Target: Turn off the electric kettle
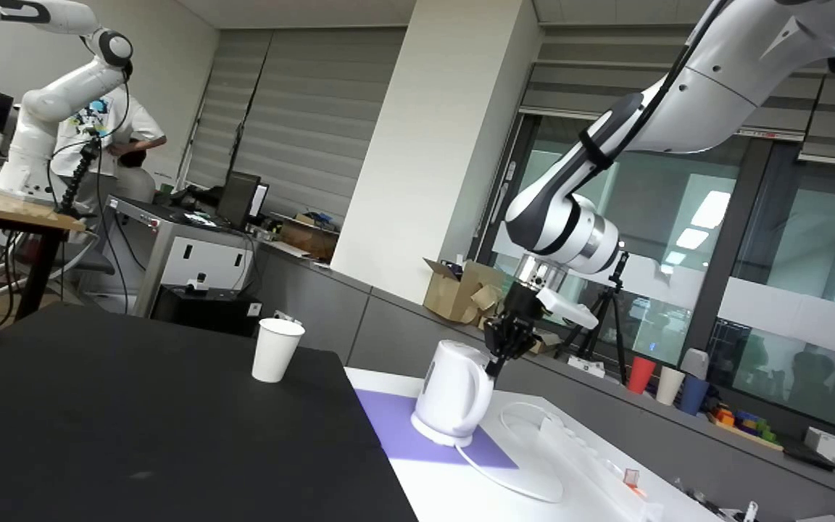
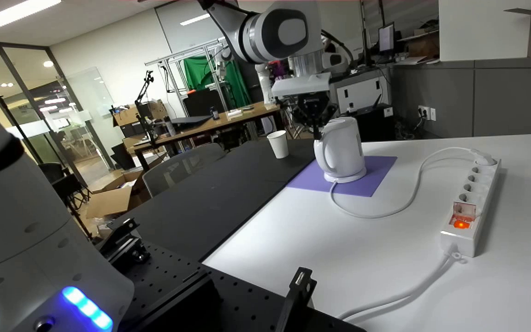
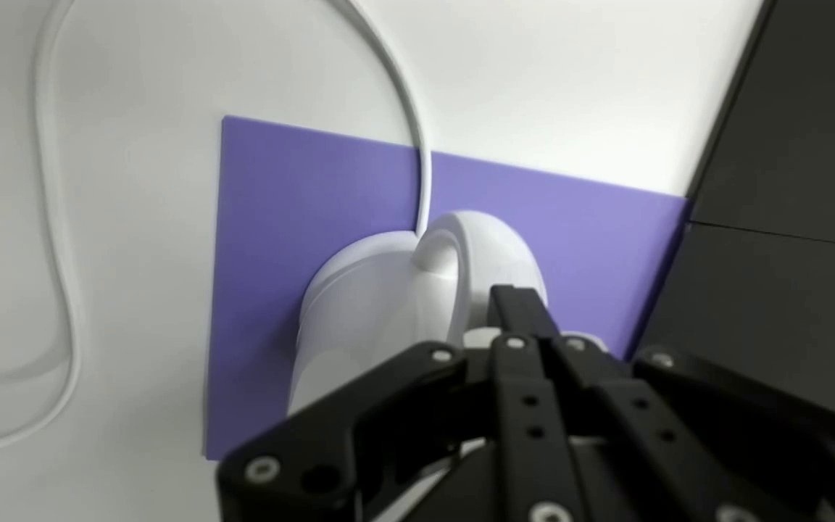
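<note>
The white electric kettle [image 2: 344, 148] stands upright on a purple mat [image 2: 380, 171], near the far corner of the white counter [image 2: 293, 249], close to the edge that meets the black tabletop [image 2: 228, 198]; the Robotiq gripper [image 3: 520, 297] has its fingers [image 3: 513, 310] pressed together with nothing visible between them, the tips right by the top of the kettle handle [image 3: 493, 246], though whether they touch it the views do not settle; the step in hand looks to be working the kettle's own switch, which no view shows plainly and the fingers may cover; treat the joined fingers as one blunt rod and line up its very end before adding force; if the switch goes down, push slowly and mostly downward, since a sideways shove could slide or tip the kettle toward the black-side edge; ease off once it gives, then lift clear of the handle's loop; mind the white power cord [image 3: 425, 185], which runs from the kettle across the counter to the power strip [image 2: 480, 186], well apart from that edge; the strip's lit orange switch [image 2: 461, 224] is probably best left alone, as the task names the kettle.
</note>
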Available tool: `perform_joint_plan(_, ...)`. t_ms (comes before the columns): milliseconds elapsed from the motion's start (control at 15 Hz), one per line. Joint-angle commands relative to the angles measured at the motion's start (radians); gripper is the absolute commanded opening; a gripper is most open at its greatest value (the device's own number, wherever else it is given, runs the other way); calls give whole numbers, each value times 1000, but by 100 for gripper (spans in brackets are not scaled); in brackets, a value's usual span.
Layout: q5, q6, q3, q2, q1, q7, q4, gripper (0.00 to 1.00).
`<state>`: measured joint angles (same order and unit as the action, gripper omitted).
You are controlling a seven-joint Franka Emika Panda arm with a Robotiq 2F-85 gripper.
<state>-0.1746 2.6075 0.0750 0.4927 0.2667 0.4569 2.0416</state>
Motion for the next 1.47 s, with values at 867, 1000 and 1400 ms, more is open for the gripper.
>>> perform_joint_plan(867,100,110,-32,123,-63,-78,27,0)
perform_joint_plan(1000,109,42,-21,94,-61,-77,32,0)
perform_joint_plan(1400,89,-139,19,-90,-64,-19,68,0)
